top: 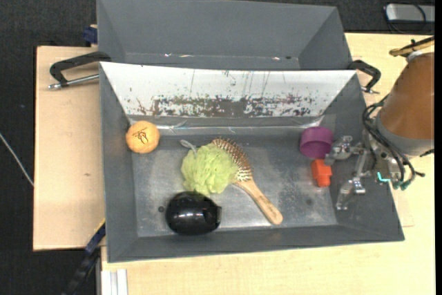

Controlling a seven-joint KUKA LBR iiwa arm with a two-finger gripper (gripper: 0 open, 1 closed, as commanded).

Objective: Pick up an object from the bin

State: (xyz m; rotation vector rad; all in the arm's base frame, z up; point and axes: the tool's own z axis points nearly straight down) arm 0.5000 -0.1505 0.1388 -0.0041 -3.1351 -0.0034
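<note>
The end effector (pixel 347 176) is seen just right of an orange block (pixel 320 173); whether it is open cannot be told. The approach step is judged in hand; alignment over the block is called for next.

The bin (pixel 207 31) is plain grey, its pale back wall flecked with a band of brown-red specks. In it lie an orange ball (pixel 142 137) with a dark squiggle, a yellow-green mesh sponge (pixel 206 170), a tan wooden brush (pixel 262 200), and a glossy black lump (pixel 193 213) — plus a purple cup (pixel 315 141) and a bright orange block (pixel 321 173).
</note>
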